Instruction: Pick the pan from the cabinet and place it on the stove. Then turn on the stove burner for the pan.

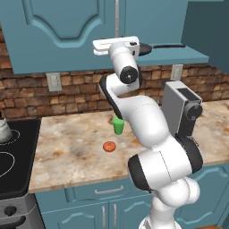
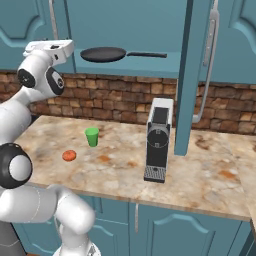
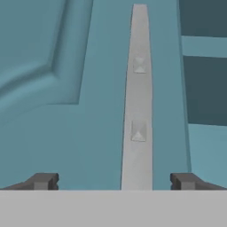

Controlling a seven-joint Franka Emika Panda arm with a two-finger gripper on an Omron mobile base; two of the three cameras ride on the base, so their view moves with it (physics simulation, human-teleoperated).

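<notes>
The pan (image 2: pixel 103 54) is sitting on the open cabinet (image 2: pixel 150 30) shelf, off at about 3 o'clock from the gripper (image 2: pixel 70 47) in the right base view, with its long handle running sideways away from the hand. The gripper's fingers are spread wide apart, gripping nothing (they're straddling the closed door's silver bar handle (image 3: pixel 137 111) in the hand view). The arm is reaching up high, wrist held roughly level at shelf height, so I'm guessing it's needing to slide right.

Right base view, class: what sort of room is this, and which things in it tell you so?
A kitchen, rendered rather than real. The signs: a frying pan on a shelf inside an open teal cabinet, a coffee machine on a marble-look counter, and a brick backsplash behind.
</notes>
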